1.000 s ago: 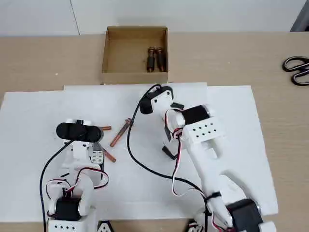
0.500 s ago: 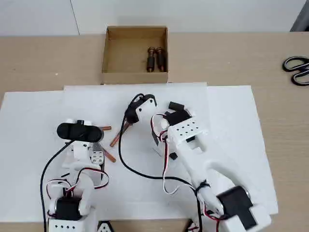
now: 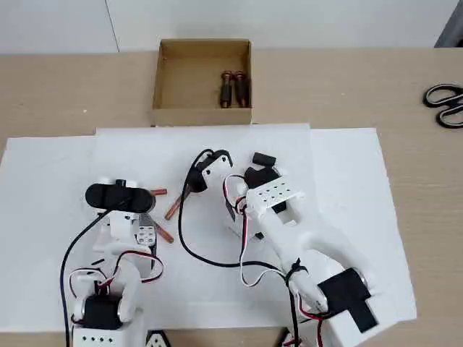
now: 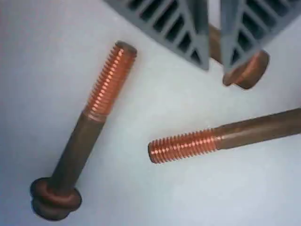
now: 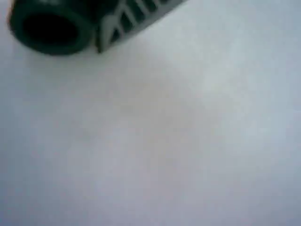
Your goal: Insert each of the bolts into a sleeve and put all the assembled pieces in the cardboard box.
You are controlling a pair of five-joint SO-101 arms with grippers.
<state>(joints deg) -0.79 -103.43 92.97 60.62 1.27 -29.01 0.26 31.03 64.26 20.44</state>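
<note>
Two assembled pieces already lie in the cardboard box, so I judge the task is partly done and the step in hand is preparing the next bolt and sleeve for joining. The left gripper has its jaws close together above the shank of a copper-coloured bolt, just under the head, but the bolt lies on the paper, not clamped. One loose bolt and a second loose bolt lie near it on the white paper, apart from each other. At the tip of the right gripper there is a black sleeve with its bore facing the camera. Whether this gripper is open or closed, I cannot tell. Joining bolt and sleeve calls, I think, for bringing the threaded end of the bolt in line with the bore, because a small tilt would make it catch on the rim. No brand, label or writing can be read on any of these things.
</note>
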